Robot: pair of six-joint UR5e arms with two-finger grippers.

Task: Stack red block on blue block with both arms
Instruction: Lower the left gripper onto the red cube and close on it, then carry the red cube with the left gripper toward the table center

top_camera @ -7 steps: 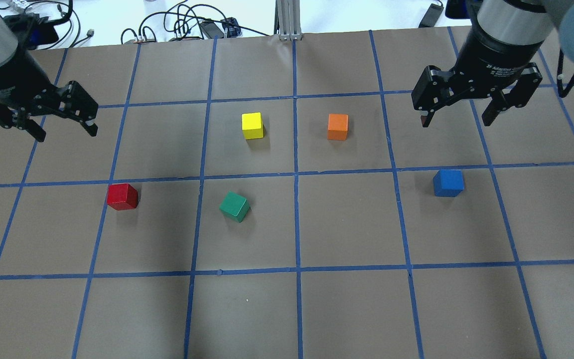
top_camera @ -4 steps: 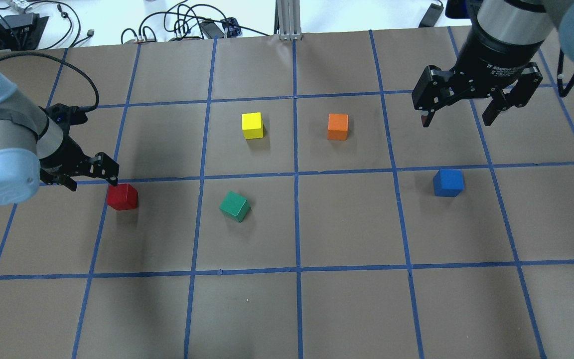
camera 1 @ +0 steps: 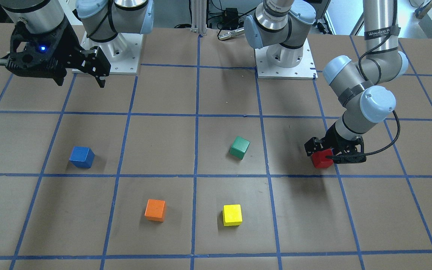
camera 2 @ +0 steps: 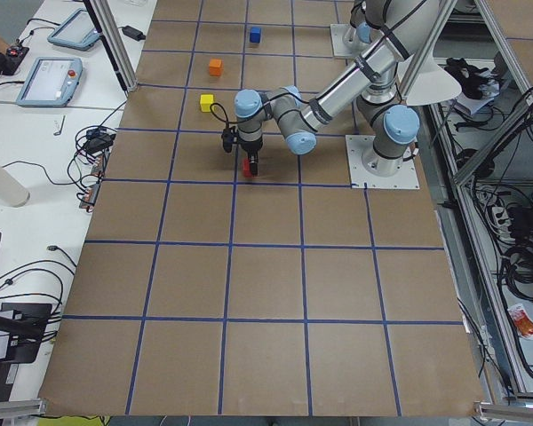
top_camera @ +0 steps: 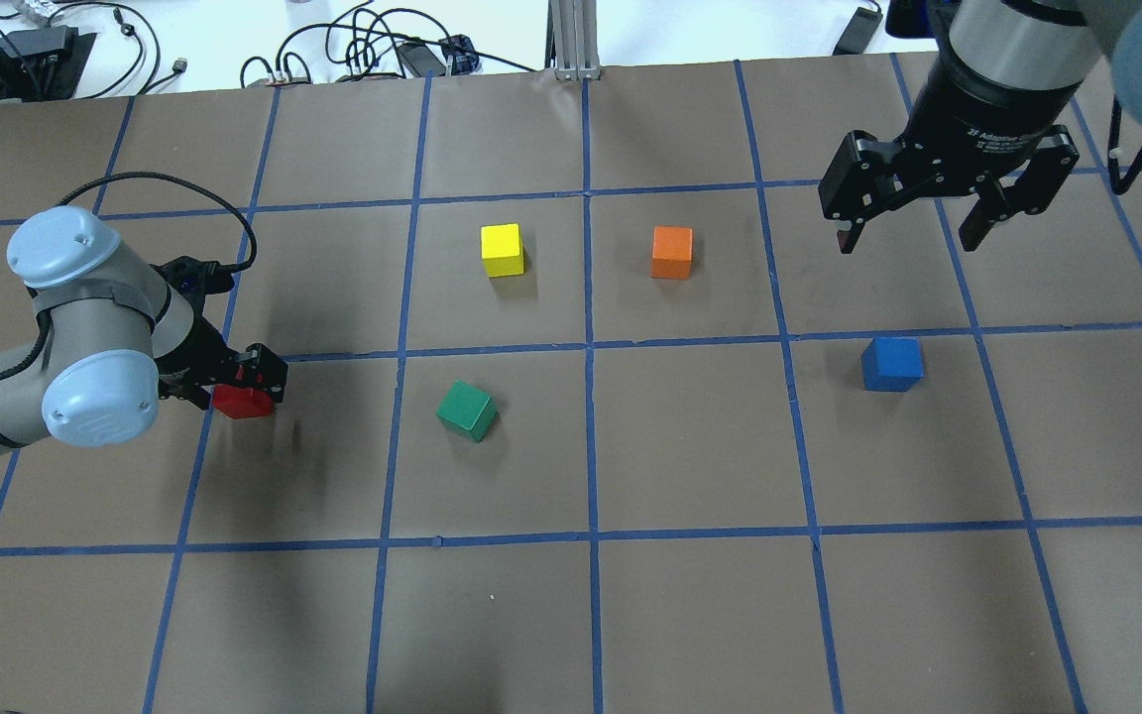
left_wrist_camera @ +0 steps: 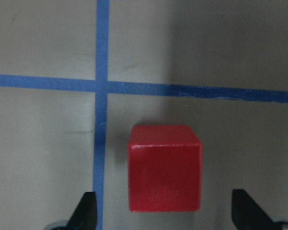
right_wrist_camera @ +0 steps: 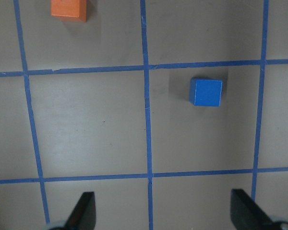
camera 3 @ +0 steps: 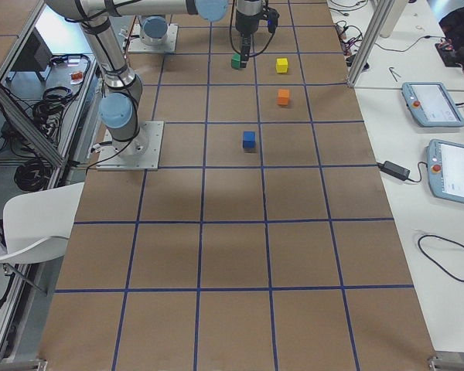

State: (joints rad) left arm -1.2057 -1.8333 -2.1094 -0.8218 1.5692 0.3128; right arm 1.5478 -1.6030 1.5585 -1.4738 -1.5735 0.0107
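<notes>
The red block (top_camera: 242,402) sits on the brown table at the left, by a blue tape line. My left gripper (top_camera: 234,382) is low over it and open. In the left wrist view the red block (left_wrist_camera: 164,167) lies between the two fingertips (left_wrist_camera: 88,211), with a gap on each side. The front view shows the same red block (camera 1: 321,160). The blue block (top_camera: 892,363) stands alone at the right and also shows in the right wrist view (right_wrist_camera: 206,91). My right gripper (top_camera: 908,238) hangs open and empty high above the table, behind the blue block.
A green block (top_camera: 467,411) sits tilted right of the red block. A yellow block (top_camera: 502,249) and an orange block (top_camera: 672,251) stand further back, mid-table. Cables (top_camera: 373,45) lie beyond the far edge. The arm bases (camera 1: 285,60) are bolted to the table's robot side.
My left arm swung in and came down from the far left. Its open gripper now straddles the red block. The right arm and all blocks have stayed put.
</notes>
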